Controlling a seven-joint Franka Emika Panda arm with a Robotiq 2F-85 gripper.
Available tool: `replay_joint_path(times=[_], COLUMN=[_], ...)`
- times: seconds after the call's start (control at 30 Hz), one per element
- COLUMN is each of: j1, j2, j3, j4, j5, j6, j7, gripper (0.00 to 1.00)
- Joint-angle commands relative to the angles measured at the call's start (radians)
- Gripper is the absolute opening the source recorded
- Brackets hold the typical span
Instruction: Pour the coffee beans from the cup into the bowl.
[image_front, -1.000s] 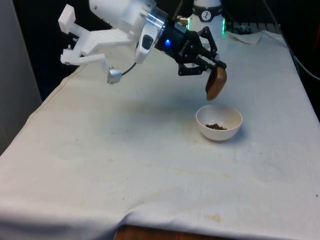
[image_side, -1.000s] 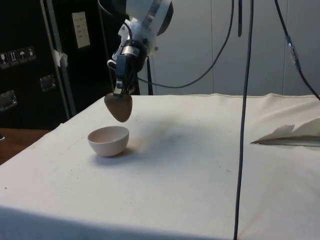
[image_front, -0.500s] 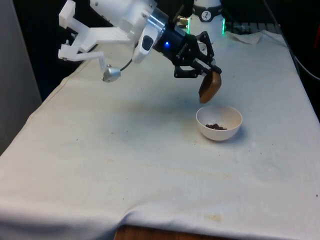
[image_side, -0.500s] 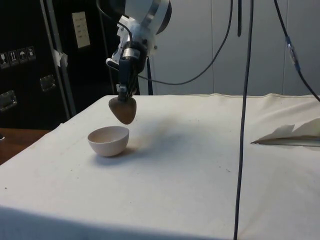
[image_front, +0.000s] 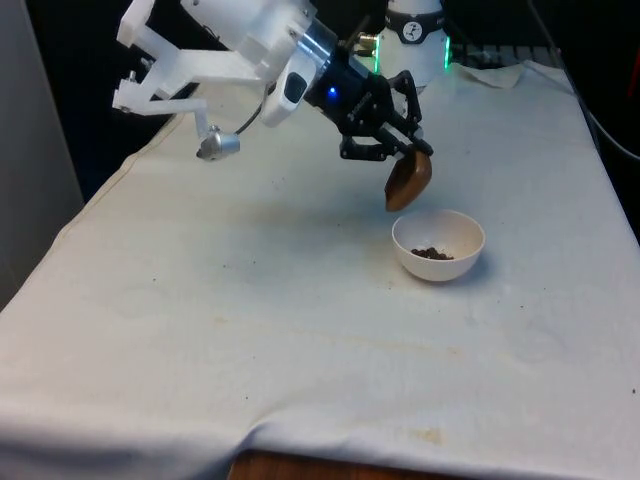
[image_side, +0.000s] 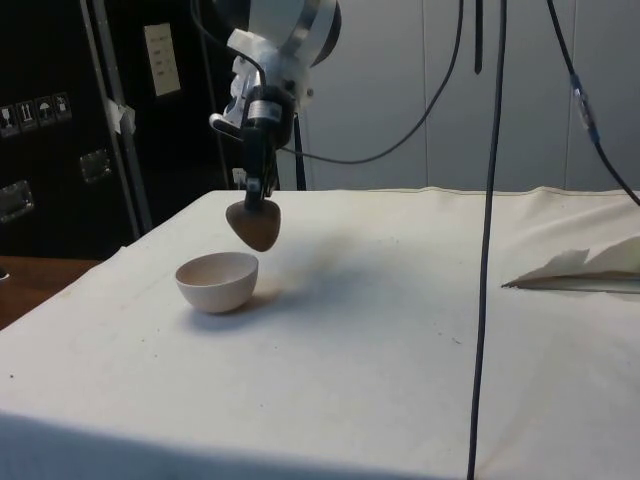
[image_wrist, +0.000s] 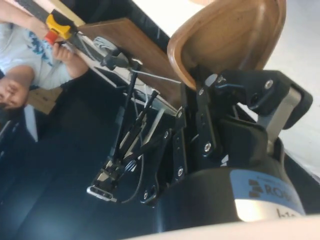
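A white bowl (image_front: 438, 246) stands on the cloth and holds dark coffee beans (image_front: 432, 254); from the side the bowl (image_side: 217, 281) shows its outer wall. My gripper (image_front: 407, 152) is shut on the rim of a brown wooden cup (image_front: 408, 181), which hangs tilted steeply just above the bowl's edge, toward the front view's left. In the side view the cup (image_side: 253, 224) hangs above the bowl's right rim under my gripper (image_side: 258, 196). In the wrist view the cup (image_wrist: 227, 36) shows an empty wooden inside, pinched at its rim by my gripper (image_wrist: 210, 82).
A crumpled white paper (image_side: 585, 270) lies on the cloth far from the bowl. Black cables (image_side: 487, 230) hang down in the side view. A person's hands (image_wrist: 30, 60) show beyond the table in the wrist view.
My gripper has carried the tilted cup down and toward the front view's left, off the bowl's middle to its rim. The beans lie in the bowl throughout.
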Motion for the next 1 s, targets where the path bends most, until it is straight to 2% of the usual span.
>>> replay_joint_path(times=[0.0,0.13,0.17,0.2,0.23,0.4,0.43,0.47,0.5,0.7,0.73,0.77,0.97], j1=[0.011,0.013,0.004,0.014,0.015,0.017,0.008,0.018,0.019,0.021,0.012,0.021,0.024], j2=[-0.003,-0.003,0.000,-0.003,-0.003,-0.003,0.000,-0.003,-0.003,-0.003,0.000,-0.002,-0.002], j3=[-0.006,-0.005,0.000,-0.005,-0.005,-0.004,0.001,-0.004,-0.003,-0.001,0.005,-0.001,0.002], j4=[-0.001,-0.001,0.000,-0.001,-0.001,0.000,0.002,0.000,0.000,0.001,0.003,0.001,0.002], j5=[-0.017,-0.043,-0.031,-0.048,-0.054,-0.081,-0.070,-0.091,-0.097,-0.134,-0.124,-0.139,-0.179], j6=[0.018,0.034,0.021,0.037,0.040,0.056,0.043,0.062,0.066,0.088,0.076,0.090,0.112], j7=[0.012,0.015,0.003,0.015,0.016,0.019,0.007,0.020,0.021,0.028,0.017,0.029,0.037], gripper=[0.03,0.03,0.03,0.03,0.03,0.03,0.03,0.03,0.03,0.03,0.03,0.03,0.03])
